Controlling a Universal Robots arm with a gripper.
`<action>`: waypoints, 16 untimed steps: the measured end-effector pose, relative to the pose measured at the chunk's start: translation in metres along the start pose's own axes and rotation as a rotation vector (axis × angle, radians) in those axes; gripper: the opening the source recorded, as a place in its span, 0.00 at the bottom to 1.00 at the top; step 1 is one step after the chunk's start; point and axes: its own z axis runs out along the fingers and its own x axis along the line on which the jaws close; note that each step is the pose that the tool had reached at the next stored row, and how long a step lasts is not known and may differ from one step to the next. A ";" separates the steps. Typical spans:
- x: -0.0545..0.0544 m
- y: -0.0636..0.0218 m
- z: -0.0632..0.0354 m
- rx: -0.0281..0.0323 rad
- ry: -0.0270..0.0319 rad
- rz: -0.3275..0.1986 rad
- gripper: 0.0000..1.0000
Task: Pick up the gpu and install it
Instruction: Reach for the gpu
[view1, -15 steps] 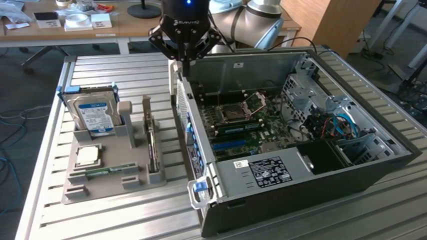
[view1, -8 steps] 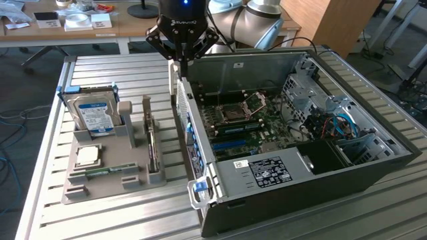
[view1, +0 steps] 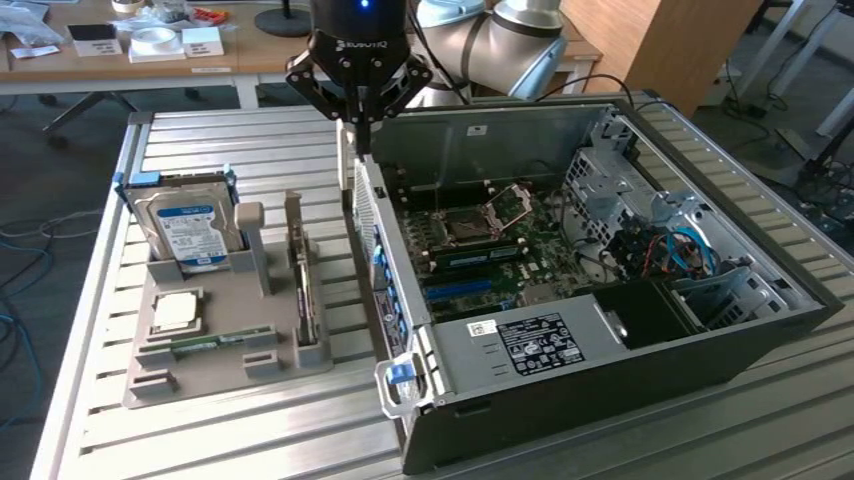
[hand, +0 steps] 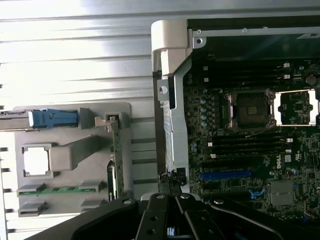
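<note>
The gripper (view1: 358, 118), fingers fully closed and holding nothing, hangs above the open computer case (view1: 534, 410) at the wall nearest the grey holder (view1: 200, 385), where the gpu (view1: 304, 290) stands on edge, beside the hard drive (view1: 187, 225).

Hard drive (view1: 191, 228), processor chip (view1: 175, 312), memory stick (view1: 200, 345) in grey holder (view1: 200, 382)

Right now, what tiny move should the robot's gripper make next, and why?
Probably slide toward the exterior view's left, until it is over the gpu. The gripper is shut and holds nothing, hovering above the computer case's side wall, while the gpu stands on edge in the grey holder, untouched.
</note>
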 end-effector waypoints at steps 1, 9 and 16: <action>0.001 0.0000 0.0000 0.0000 0.0000 0.000 0.11; 0.005 -0.0004 -0.0001 0.0000 0.0000 0.000 0.11; 0.009 -0.0007 -0.0002 0.0000 0.0000 0.000 0.11</action>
